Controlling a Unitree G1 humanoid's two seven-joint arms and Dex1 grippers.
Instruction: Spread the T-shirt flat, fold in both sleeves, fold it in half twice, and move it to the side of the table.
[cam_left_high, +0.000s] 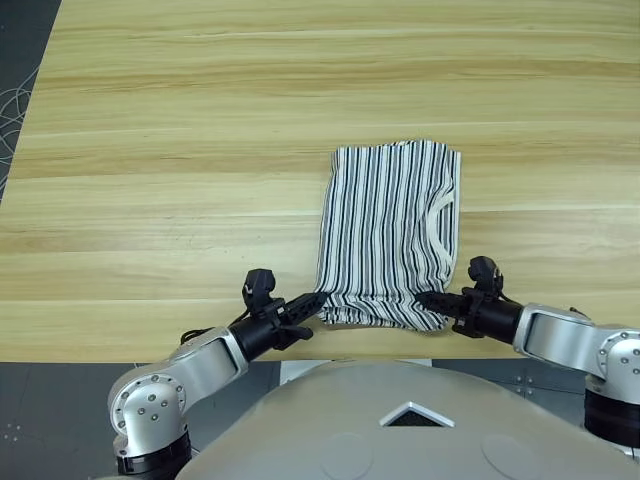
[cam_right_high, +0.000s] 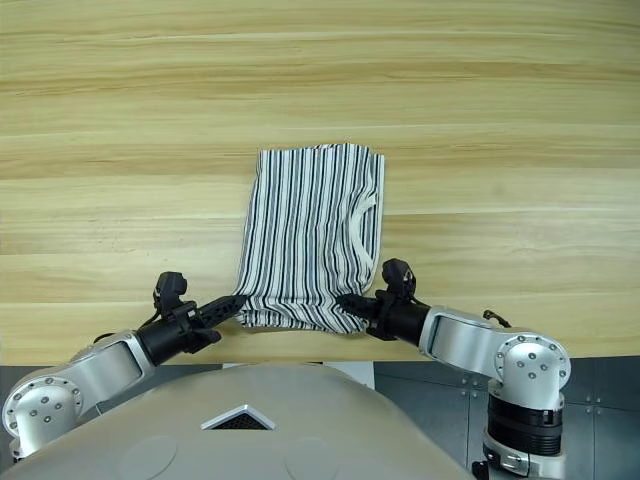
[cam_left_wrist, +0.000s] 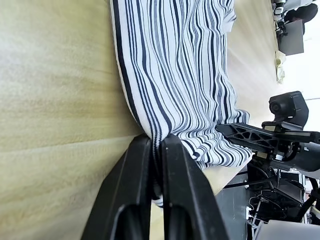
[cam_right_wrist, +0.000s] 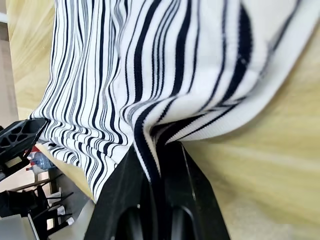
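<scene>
Biggest worry imo: each pinch only has a thin bit of hem. If one arm lifts faster than the other, the fabric could slip out or the fold could go crooked and the layers slide apart.

The left gripper (cam_left_high: 318, 300) has its fingers (cam_left_wrist: 135, 185) clamped tight on the shirt's 7 o'clock corner. The right gripper (cam_left_high: 420, 297) is clamped the same way on the 5 o'clock corner.

The striped T-shirt (cam_left_high: 390, 235) lies on the desk (cam_left_high: 150, 150) as a narrow rectangle close to the 6 o'clock edge. Its black-and-white stripes run 12 to 6, the neckline (cam_left_high: 440, 215) shows along its 3 o'clock side, and the near hem is a bit wavy.
</scene>
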